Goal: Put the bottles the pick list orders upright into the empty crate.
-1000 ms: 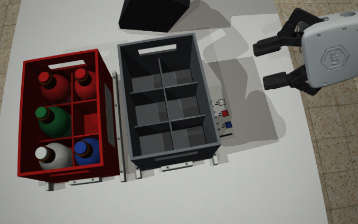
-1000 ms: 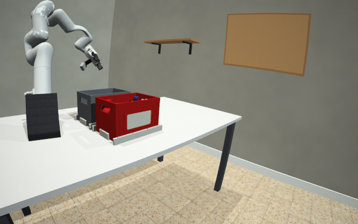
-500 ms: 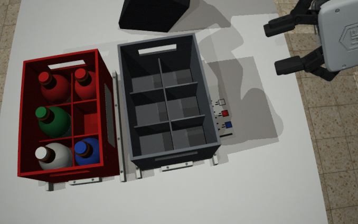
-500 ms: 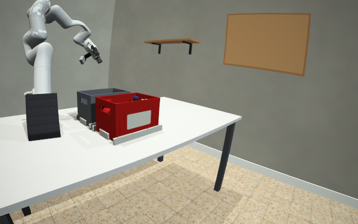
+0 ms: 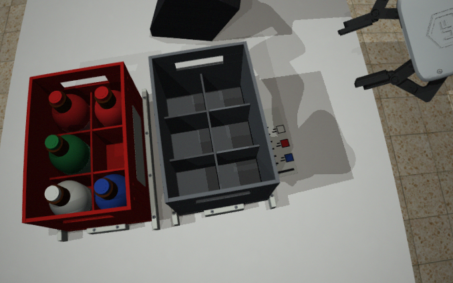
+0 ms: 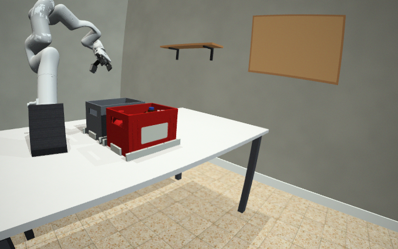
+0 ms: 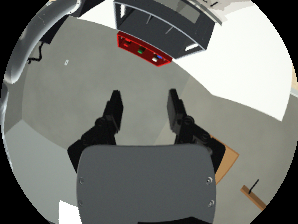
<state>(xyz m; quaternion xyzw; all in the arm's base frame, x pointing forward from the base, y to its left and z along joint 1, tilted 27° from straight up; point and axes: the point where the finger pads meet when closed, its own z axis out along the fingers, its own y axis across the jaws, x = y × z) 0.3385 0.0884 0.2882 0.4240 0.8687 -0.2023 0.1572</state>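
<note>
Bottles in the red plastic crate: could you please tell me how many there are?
5: two red-capped bottles in the far row, a green-capped one mid-left, a white-capped one and a blue-capped one nearest. None appears hidden.

Five upright bottles (image 5: 68, 151) in red crate (image 5: 37, 160)

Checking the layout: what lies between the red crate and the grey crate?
In the top view, a pale rail with screws lies on the table between the red crate and the grey crate.

White table (image 5: 300, 233): red crate (image 5: 37, 200), grey crate (image 5: 264, 133), pick list (image 5: 284, 150), black block (image 5: 194, 18).
</note>
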